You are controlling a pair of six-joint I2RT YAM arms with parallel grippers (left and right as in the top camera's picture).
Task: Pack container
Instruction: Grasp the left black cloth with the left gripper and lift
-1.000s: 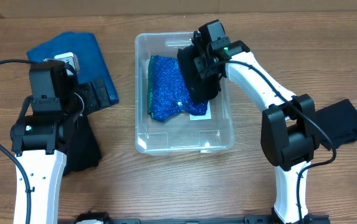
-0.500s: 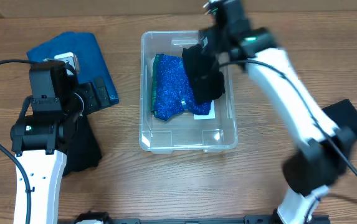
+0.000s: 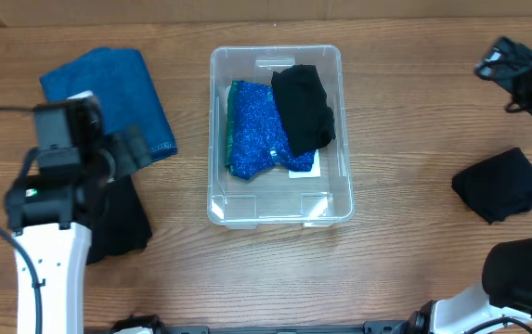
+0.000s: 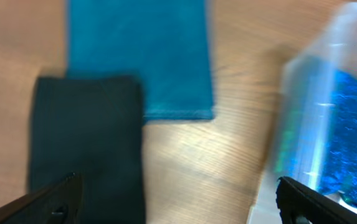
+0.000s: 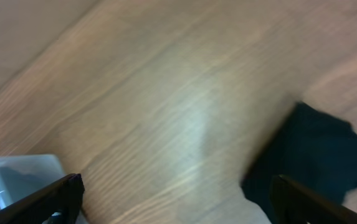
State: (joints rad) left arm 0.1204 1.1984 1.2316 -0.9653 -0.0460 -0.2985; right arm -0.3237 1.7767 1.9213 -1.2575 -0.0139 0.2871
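Observation:
The clear container (image 3: 279,215) stands mid-table, holding a glittery blue cloth (image 3: 252,125) and a black cloth (image 3: 304,109) laid over its right side. A white label (image 3: 304,169) shows through the bottom. My right gripper (image 3: 521,79) hangs open and empty at the far right, well away from the bin; in the right wrist view it (image 5: 175,193) is over bare wood. My left gripper (image 3: 136,148) is open and empty left of the bin, over the table (image 4: 178,193), with the container (image 4: 328,74) to its right.
A folded teal cloth (image 3: 108,93) lies at the back left, also in the left wrist view (image 4: 138,56). A black cloth (image 3: 122,223) lies beside my left arm. Another black cloth (image 3: 499,186) sits at the right, seen by the right wrist (image 5: 315,155).
My right gripper opened, left the black cloth in the container and swung away to the far right. The container shifted slightly right. The left arm moved only slightly.

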